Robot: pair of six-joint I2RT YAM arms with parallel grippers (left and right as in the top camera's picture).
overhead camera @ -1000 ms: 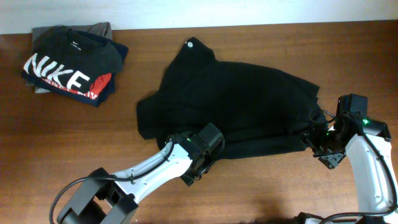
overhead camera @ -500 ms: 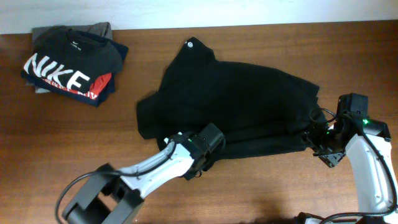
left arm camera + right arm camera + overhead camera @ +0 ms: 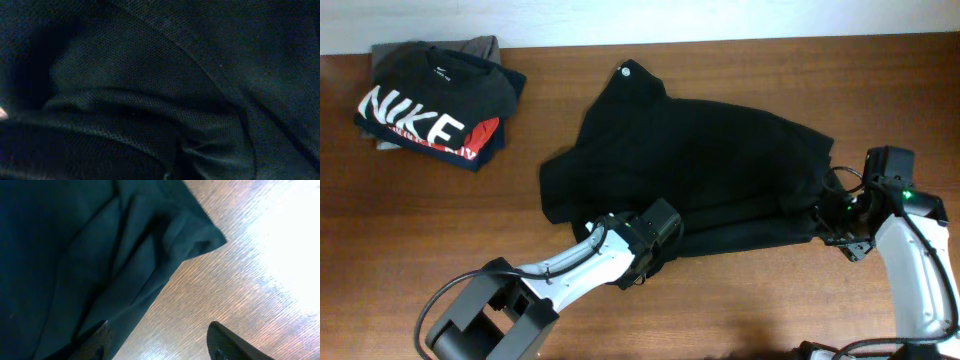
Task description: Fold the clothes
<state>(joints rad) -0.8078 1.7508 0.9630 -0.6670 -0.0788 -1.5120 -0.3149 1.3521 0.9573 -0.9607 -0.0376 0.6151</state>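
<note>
Black top [image 3: 700,160] lies spread and rumpled on the wooden table [image 3: 440,240], with its white neck tag [image 3: 625,71] at the far corner.

Left gripper [image 3: 653,238]: at the top's near hem, left of centre. Its wrist view is all black mesh cloth and the fingers are hidden, so I cannot tell whether they are clenched or released.

Right gripper [image 3: 160,342]: at the top's right hem corner. Fingers [image 3: 227,340] are spread with bare wood between them, grasping nothing; one tip is at the cloth's edge.

Folded pile [image 3: 435,100] with a Nike shirt uppermost lies well left of the top.

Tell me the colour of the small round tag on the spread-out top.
The tag is white, against the black top; the overhead view shows it best.
</note>
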